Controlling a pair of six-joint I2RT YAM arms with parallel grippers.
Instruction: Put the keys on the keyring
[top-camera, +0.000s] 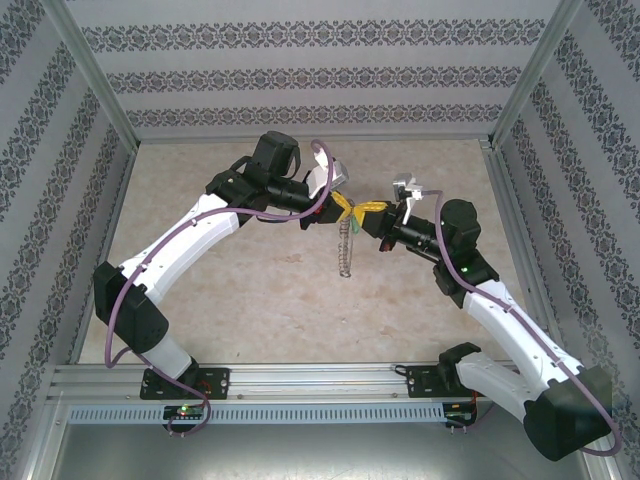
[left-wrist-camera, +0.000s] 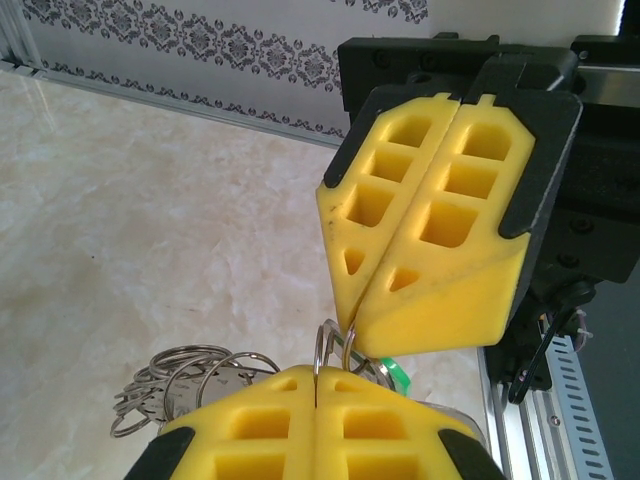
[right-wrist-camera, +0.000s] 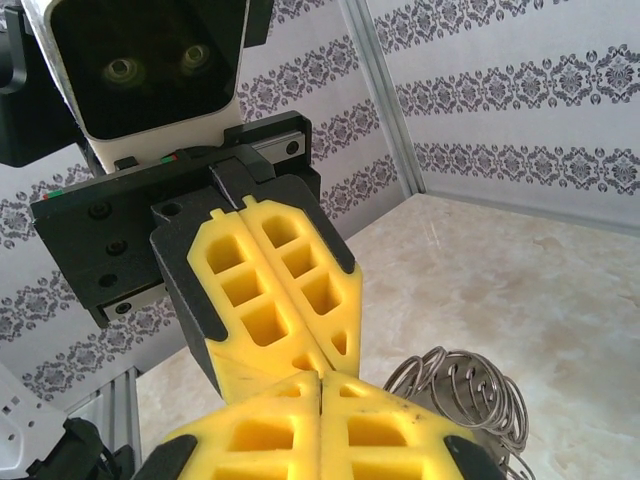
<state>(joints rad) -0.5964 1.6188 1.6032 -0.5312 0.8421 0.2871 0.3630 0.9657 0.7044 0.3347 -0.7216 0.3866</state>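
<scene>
The keyring (top-camera: 345, 252) hangs in the air over the middle of the desk (top-camera: 250, 330), dangling from the spot where the two arms meet tip to tip. It is a thin, silvery wire loop strung with many small bright rings that bunch and overlap. I judge it light, floppy like a chain and slippery, so it is best pinched on the bare wire, not on the loose pieces. The left gripper (left-wrist-camera: 316, 378) has its ribbed yellow foam jaws pressed together, with the bunch of rings spilling out just beside them. The right gripper (left-wrist-camera: 352, 332) is likewise closed, a thin loop touching its tip. Whether it pinches that loop or the key, I cannot tell. The keys (left-wrist-camera: 397, 374) show as a small glossy green plastic tag just under the right jaws, touching the rings. The tag looks stiff and easy to nip, while the metal key would be hard and thin.
</scene>
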